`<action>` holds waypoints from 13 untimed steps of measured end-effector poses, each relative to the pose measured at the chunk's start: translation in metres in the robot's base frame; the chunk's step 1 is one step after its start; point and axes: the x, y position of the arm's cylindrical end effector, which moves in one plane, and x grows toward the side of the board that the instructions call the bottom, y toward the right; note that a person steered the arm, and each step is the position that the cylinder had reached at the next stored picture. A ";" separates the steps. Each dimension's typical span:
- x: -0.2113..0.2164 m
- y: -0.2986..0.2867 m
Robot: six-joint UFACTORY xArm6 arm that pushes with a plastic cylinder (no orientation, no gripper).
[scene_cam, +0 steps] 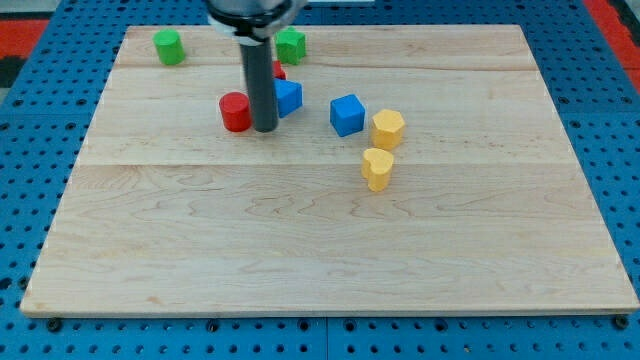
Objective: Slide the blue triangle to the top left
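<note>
My tip (265,129), a bare rod holding nothing, sits just left of the blue triangle (288,97), beside the red cylinder (236,112); I judge I must swing round its right to push up-left.

- This looks like a robot lab or test room, not a home.
- A pale wooden board (330,230) lies flat like a small play table.
- Under it is a blue metal plate with rows of little holes (30,170).
- A red floor patch (25,35) shows in the top corners.
</note>
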 end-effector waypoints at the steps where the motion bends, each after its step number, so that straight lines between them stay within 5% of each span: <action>1: -0.029 0.007; 3: -0.079 0.145; 4: -0.063 0.129; 6: -0.108 0.169; 7: -0.102 0.124; 9: -0.138 0.155; 13: -0.107 0.221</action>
